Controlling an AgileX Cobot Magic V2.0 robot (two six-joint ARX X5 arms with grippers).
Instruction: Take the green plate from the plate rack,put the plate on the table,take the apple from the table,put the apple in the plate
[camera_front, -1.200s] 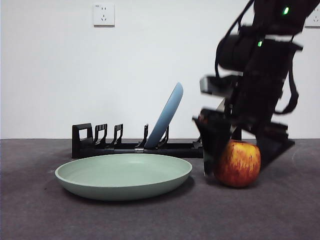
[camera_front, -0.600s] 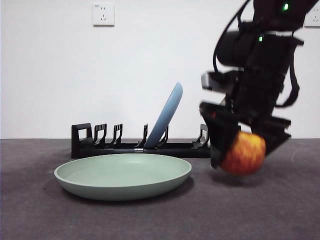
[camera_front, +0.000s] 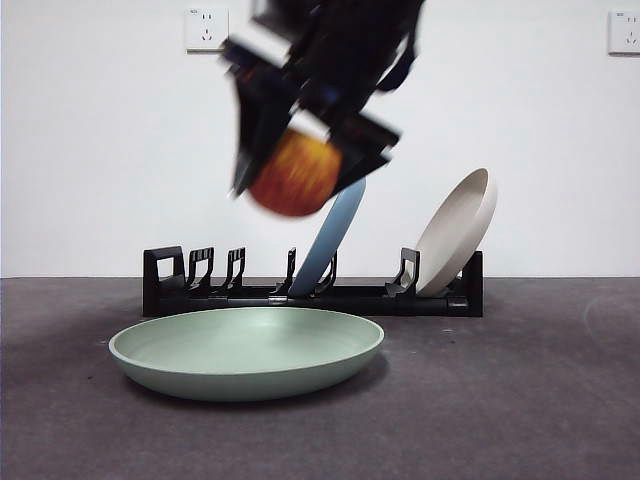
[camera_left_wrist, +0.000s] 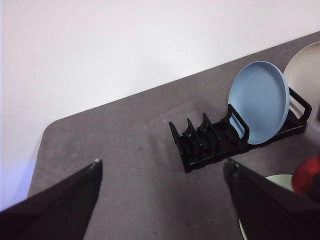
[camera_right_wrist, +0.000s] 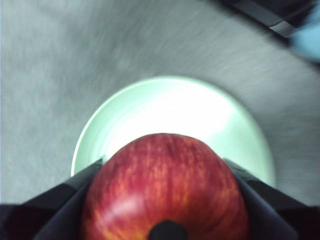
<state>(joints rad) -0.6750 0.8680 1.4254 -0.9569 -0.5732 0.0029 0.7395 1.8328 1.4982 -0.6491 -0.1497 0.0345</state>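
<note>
The green plate (camera_front: 247, 351) lies flat on the dark grey table (camera_front: 520, 400), in front of the black plate rack (camera_front: 300, 290). My right gripper (camera_front: 300, 165) is shut on the red apple (camera_front: 294, 175) and holds it high in the air above the plate. In the right wrist view the apple (camera_right_wrist: 165, 190) sits between the jaws with the plate (camera_right_wrist: 170, 115) below it. My left gripper (camera_left_wrist: 162, 200) is open and empty, off to the side above the table. The rack (camera_left_wrist: 215, 142) and an edge of the plate (camera_left_wrist: 272, 181) show in its view.
A light blue plate (camera_front: 330, 240) stands in the rack's middle slot and a beige plate (camera_front: 455, 232) leans at its right end. Both show in the left wrist view, blue (camera_left_wrist: 259, 102) and beige (camera_left_wrist: 305, 60). A white wall stands behind the table.
My right gripper has lifted the apple off the table at the right and carried it up and to the left, over the green plate. The beige plate has come into view.
</note>
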